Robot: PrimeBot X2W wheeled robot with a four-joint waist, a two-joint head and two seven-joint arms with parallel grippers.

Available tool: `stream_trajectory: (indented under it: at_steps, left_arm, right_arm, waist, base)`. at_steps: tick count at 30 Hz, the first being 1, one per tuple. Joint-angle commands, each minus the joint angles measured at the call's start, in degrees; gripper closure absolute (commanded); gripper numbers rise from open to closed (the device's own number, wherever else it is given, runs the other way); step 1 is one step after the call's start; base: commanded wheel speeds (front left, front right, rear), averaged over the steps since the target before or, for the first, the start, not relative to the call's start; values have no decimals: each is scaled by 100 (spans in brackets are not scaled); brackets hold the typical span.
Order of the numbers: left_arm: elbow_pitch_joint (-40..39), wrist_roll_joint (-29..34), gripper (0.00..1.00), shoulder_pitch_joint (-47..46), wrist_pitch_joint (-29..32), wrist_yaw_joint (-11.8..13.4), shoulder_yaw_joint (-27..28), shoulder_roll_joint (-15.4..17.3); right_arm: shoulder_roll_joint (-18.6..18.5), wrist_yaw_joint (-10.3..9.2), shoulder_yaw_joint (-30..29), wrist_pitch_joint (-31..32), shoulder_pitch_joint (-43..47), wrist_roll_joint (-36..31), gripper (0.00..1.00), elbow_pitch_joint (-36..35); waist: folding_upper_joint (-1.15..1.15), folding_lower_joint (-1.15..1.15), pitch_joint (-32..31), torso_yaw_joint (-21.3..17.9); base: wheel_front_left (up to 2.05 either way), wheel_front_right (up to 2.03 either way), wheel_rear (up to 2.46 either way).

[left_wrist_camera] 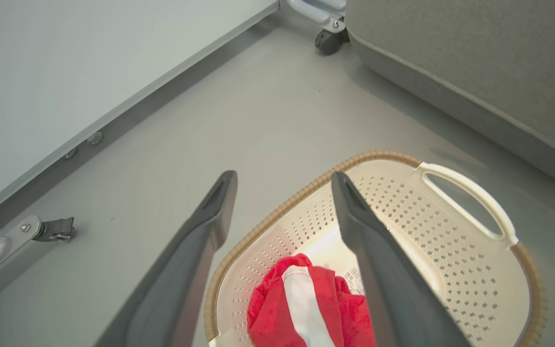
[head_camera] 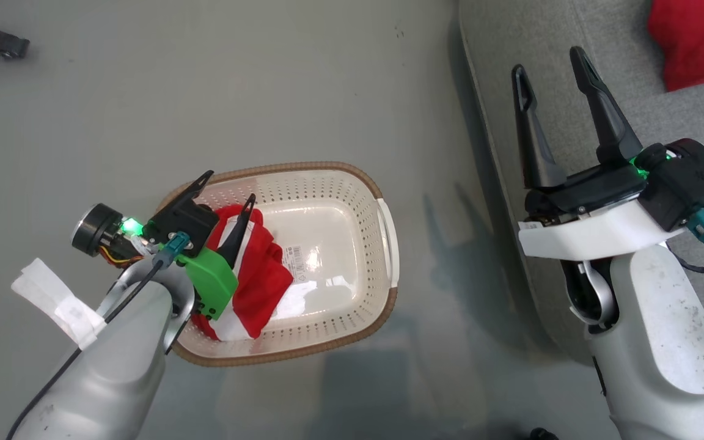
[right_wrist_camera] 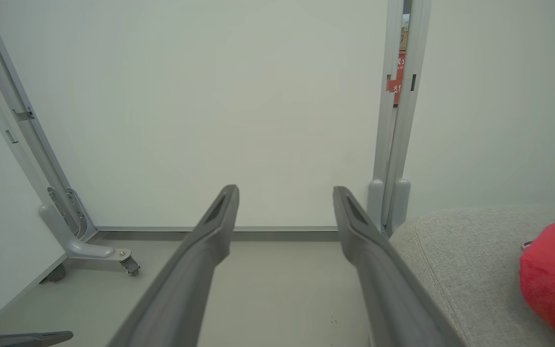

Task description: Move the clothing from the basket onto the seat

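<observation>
Your left gripper hangs at 8 o'clock over the basket, fingers spread, gripping nothing. One finger's outside the rim, and the other's over the red garment, which is partly hidden under it. Right gripper at 2 o'clock is spread and empty over the seat edge. Bare floor between basket and seat. Farther out, a red cushion is on the seat, cut off by the frame.
</observation>
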Motion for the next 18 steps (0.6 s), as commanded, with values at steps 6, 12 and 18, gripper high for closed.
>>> stream_trajectory:
  at_steps: [6, 12, 18]
  left_arm:
    - [694, -45, 0, -597, -5, -16, -535, 215]
    - [1414, -109, 0, -1028, -3, -17, -1158, 250]
    - [1975, -236, 0, -1417, 133, -17, -1746, 181]
  right_arm:
    - [-10, -4, 108, -3, -341, -4, 0, -106]
    - [-8, -4, 211, -3, -544, 34, 0, -183]
    - [-9, -4, 297, -3, -718, 33, 0, -268]
  waist:
    - [0, 0, 1038, -464]
    - [0, 0, 1495, -588]
    - [0, 0, 1878, -646]
  base:
    - [0, 0, 0]
    - [0, 0, 0]
    - [0, 0, 0]
